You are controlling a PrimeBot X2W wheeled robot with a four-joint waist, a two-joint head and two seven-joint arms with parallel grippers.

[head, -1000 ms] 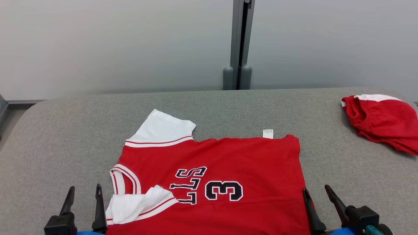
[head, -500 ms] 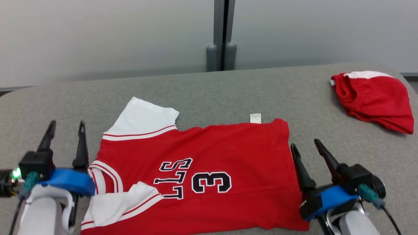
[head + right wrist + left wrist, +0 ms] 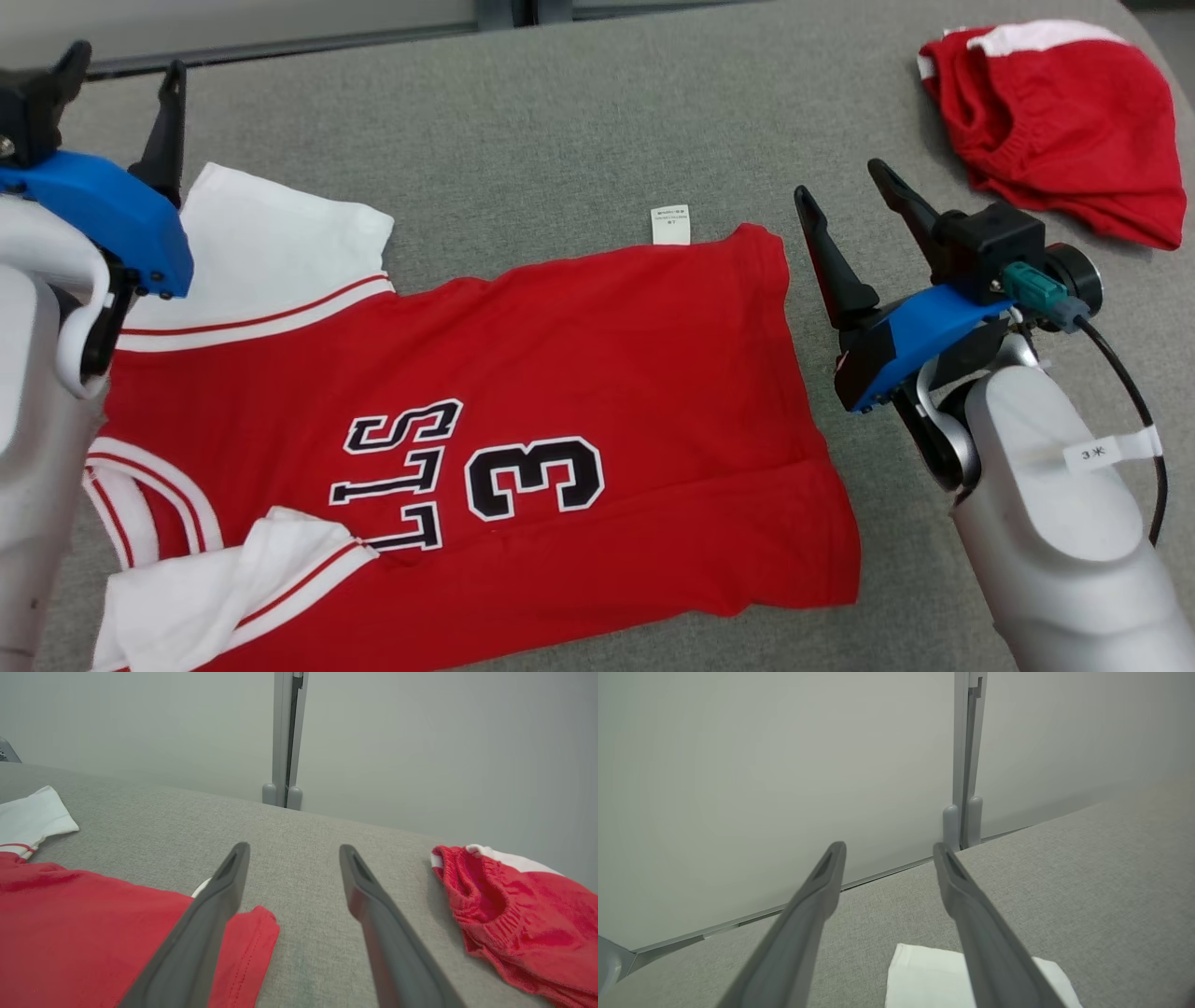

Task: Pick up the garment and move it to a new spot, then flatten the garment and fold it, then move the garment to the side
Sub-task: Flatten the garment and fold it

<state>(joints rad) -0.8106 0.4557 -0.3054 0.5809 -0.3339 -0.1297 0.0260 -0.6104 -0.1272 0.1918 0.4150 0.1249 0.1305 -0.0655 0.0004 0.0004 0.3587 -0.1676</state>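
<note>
The jersey (image 3: 597,373) lies spread but unfolded, one sleeve (image 3: 233,588) crumpled, while the left gripper (image 3: 126,58) and right gripper (image 3: 839,179) hover by its far corners, jaws released and empty.

The jersey (image 3: 597,373) runs off the head view's bottom edge and lies partly behind the pale left forearm (image 3: 37,467) (its white tag (image 3: 669,225) bears print too small to read), while the red shorts (image 3: 523,905) are cut by the right wrist view's edge.
</note>
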